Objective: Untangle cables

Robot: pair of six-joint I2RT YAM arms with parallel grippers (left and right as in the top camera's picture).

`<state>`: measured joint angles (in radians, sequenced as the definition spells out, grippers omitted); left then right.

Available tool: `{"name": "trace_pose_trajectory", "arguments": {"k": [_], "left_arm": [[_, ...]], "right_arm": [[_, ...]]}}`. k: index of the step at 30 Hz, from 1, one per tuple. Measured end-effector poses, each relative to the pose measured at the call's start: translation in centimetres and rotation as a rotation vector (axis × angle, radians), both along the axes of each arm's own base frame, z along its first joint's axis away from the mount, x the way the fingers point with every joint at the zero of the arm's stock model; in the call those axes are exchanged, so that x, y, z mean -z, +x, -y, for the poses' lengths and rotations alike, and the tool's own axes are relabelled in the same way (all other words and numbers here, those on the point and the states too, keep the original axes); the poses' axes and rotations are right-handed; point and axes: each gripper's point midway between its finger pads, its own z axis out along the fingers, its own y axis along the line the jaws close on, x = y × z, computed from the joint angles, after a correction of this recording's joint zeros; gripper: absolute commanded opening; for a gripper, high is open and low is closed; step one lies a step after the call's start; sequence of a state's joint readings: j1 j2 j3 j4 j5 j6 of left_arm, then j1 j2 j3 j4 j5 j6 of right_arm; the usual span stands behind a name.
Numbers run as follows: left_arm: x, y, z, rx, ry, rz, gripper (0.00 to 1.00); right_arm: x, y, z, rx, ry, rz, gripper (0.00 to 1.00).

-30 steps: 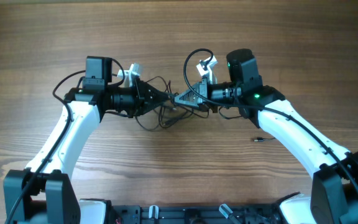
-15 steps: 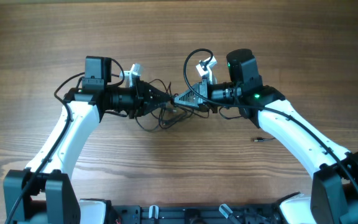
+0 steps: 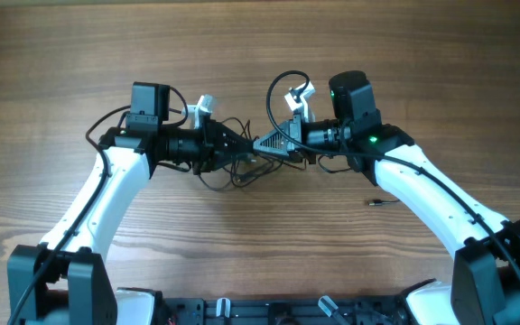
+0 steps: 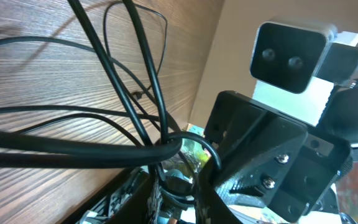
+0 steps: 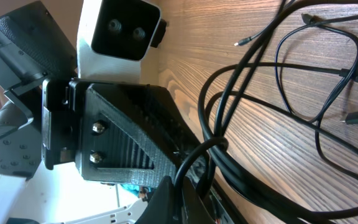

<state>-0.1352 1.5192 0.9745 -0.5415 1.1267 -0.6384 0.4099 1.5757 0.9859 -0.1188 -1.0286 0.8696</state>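
The cables (image 3: 239,170) are thin black cords in a tangle at the table's middle. My left gripper (image 3: 243,145) and right gripper (image 3: 261,144) meet tip to tip just above the tangle. In the left wrist view my left gripper (image 4: 176,194) is part open around a cord where the cables (image 4: 73,149) knot together. In the right wrist view my right gripper (image 5: 182,198) is shut on a cord beside the knot of cables (image 5: 211,147). Loose loops spread over the wood beyond both grippers.
A small silver-tipped plug end (image 3: 377,202) lies on the wood by the right arm. A thicker black arm wire (image 3: 276,90) arcs above the right wrist. The wooden table (image 3: 260,45) extends all round.
My left arm has shifted slightly to the right, closer to the right gripper. The right arm and the tangle look unchanged.
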Motion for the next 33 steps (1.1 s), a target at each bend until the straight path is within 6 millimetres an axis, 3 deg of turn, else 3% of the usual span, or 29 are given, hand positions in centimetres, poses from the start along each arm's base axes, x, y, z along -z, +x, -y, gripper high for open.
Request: {"name": "trace_pose_trajectory", "arguments": {"k": [21,25,33], "left_arm": [[0.68,-0.42,0.31,0.004,0.037,-0.018,0.18],[0.74,-0.36,0.28,0.000,0.041,-0.020,0.04],[0.75,-0.33,0.27,-0.004,0.042,-0.026,0.04]], "right_arm": [[-0.01,0.00,0.00,0.000,0.000,0.000,0.04],[0.00,-0.01,0.00,0.000,0.000,0.000,0.04],[0.05,-0.12,0.01,-0.003,-0.001,-0.007,0.04]]}}
